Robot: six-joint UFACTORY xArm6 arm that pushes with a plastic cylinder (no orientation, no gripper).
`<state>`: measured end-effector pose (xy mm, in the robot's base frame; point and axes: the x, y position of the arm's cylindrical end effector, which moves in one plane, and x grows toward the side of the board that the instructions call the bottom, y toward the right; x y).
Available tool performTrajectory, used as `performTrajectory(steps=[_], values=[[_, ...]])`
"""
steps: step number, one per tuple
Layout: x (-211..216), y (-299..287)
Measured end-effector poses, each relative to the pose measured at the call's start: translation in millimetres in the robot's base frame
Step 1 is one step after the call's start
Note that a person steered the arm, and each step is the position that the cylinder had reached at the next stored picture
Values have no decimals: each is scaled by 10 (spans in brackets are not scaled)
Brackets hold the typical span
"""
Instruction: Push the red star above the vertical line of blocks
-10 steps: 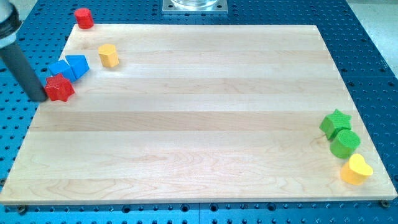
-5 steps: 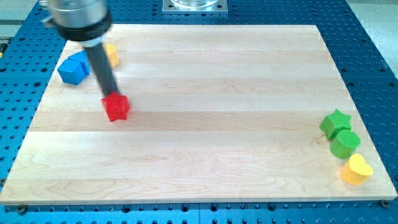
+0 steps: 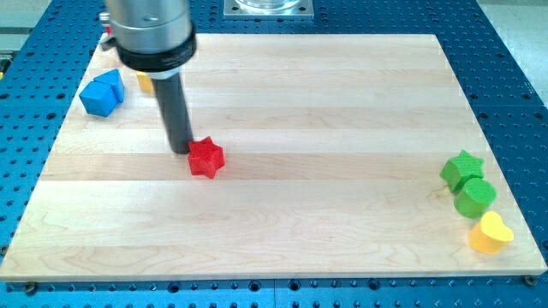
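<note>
Straight dark rod, my tip blunt, under wide grey-and-black cylindrical housing

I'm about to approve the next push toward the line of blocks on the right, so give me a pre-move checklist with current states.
1. My tip against the red star, on its upper-left side: ok.
2. Path across the board to the view's right free of blocks: ok.
3. Vertical line intact, green star, green cylinder, yellow heart: ok.
4. Red star above the green star: not ok, it lies far to the view's left.
5. Blue blocks away from the push: ok.
6. Yellow block behind the rod: cannot tell, mostly hidden.
</note>
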<state>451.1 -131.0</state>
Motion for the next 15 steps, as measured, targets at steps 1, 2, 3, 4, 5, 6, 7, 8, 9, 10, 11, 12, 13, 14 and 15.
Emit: performTrajectory(steps=[1, 2, 3, 4, 5, 6, 7, 8, 9, 10, 11, 12, 13, 14, 15], values=[[380, 184], [385, 605], [303, 946], [187, 1672], [-121, 2031], [-150, 2564], [-150, 2935], [-150, 3256], [-421, 3277], [-513, 3282], [-396, 3436], [-307, 3602], [-297, 3677], [-294, 3678], [-294, 3659]])
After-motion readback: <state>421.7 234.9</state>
